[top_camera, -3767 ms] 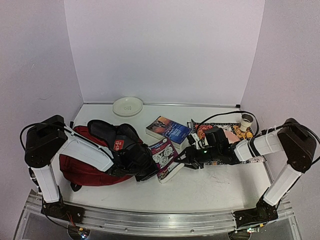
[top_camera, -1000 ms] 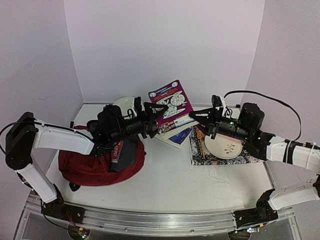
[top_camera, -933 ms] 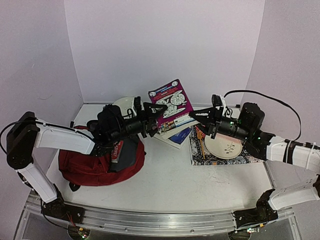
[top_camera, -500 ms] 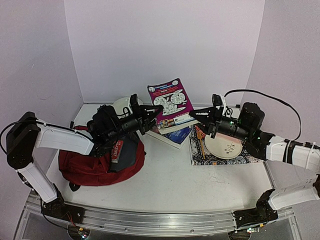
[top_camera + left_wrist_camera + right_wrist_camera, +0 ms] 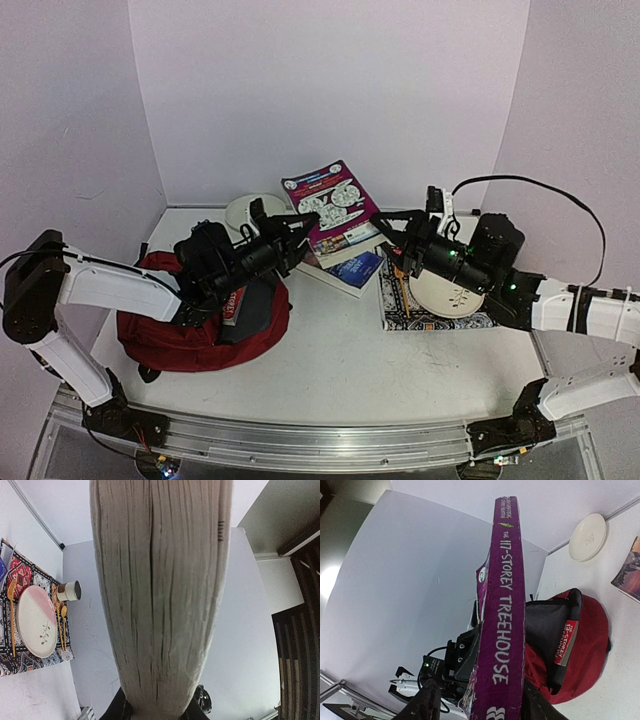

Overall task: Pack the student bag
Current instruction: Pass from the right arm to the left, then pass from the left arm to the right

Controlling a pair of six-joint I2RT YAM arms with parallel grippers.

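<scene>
In mid-air, a handover: the left gripper [image 5: 294, 236] pinches the Treehouse book [image 5: 335, 200], the right gripper [image 5: 386, 222] pinches it too. Next, I judge, the book must go onto the blue book.

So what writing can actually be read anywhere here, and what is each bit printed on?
"THE 117-STOREY TREEHOUSE": spine of the purple book.
"13-STOREY": spine of the red book inside the student bag; rest unclear.
Purple book's front cover and the blue book: too small to read.
</scene>
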